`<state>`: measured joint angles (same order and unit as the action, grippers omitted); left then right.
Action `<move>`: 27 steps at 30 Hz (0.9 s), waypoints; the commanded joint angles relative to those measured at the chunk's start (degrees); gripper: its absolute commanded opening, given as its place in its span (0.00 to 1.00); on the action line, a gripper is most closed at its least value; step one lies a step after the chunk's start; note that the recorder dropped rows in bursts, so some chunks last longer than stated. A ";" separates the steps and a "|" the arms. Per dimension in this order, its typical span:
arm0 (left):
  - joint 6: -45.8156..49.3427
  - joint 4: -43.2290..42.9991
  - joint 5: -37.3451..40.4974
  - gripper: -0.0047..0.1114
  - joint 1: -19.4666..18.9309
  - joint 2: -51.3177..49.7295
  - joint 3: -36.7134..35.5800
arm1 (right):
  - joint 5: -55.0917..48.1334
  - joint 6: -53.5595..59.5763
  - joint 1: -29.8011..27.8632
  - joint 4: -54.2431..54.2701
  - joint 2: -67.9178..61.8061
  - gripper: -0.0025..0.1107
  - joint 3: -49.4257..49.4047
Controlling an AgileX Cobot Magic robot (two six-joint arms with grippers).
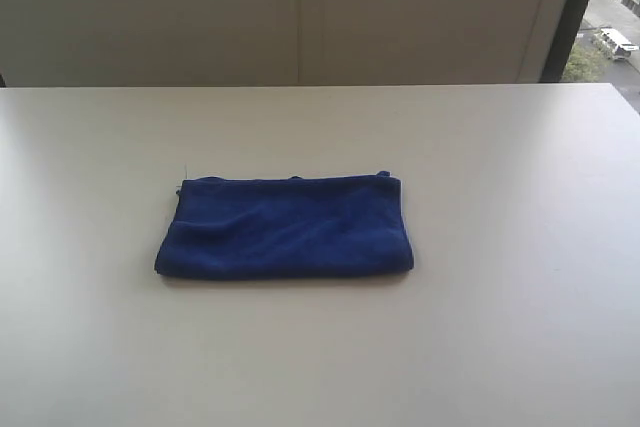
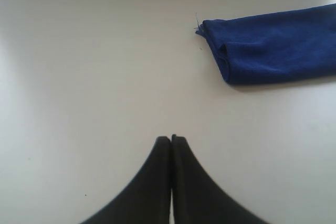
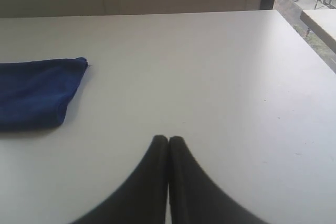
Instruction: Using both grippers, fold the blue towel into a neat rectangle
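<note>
In the exterior view, the deep royal-blue plush towel (image 1: 285,227) lay as a flat, layered rectangle near the middle of the pale white table (image 1: 500,347), with no arm in sight. In the left wrist view, the left gripper (image 2: 171,139) hung well apart from the towel's end, its black fingers (image 2: 155,177) pressed together, empty. In the right wrist view, the right gripper (image 3: 168,139) matched it, closed on nothing. The folding looked finished. Any further halving would need both opened and pinching one short end's corners.

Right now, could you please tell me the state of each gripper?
Left gripper: closed, holding nothing.
Right gripper: closed, holding nothing.
</note>
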<state>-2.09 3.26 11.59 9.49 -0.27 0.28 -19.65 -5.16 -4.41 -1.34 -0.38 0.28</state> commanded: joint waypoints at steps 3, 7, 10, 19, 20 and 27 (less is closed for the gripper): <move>-0.43 0.07 -0.03 0.04 -0.25 0.27 -0.28 | 0.34 -0.24 0.20 -0.16 0.38 0.02 -0.28; -0.43 0.07 -0.03 0.04 -0.25 0.27 -0.28 | 0.34 -0.24 0.20 -0.16 0.38 0.02 -0.28; -0.43 0.07 -0.03 0.04 -0.25 0.27 -0.28 | 0.34 -0.24 0.20 -0.16 0.38 0.02 -0.28; -0.47 0.07 -0.03 0.04 -3.53 0.27 -0.28 | 0.45 -0.24 0.20 -0.16 0.38 0.02 -0.28; -0.47 0.07 -0.03 0.04 -3.51 0.27 -0.28 | 0.45 -0.24 0.20 -0.16 0.38 0.02 -0.28; -0.47 0.07 -0.03 0.04 -3.51 0.27 -0.28 | 0.33 -0.24 0.20 -0.16 0.38 0.02 -0.28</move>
<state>-2.09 3.16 11.59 6.16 -0.27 0.28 -19.65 -5.16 -4.41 -1.34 -0.38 0.28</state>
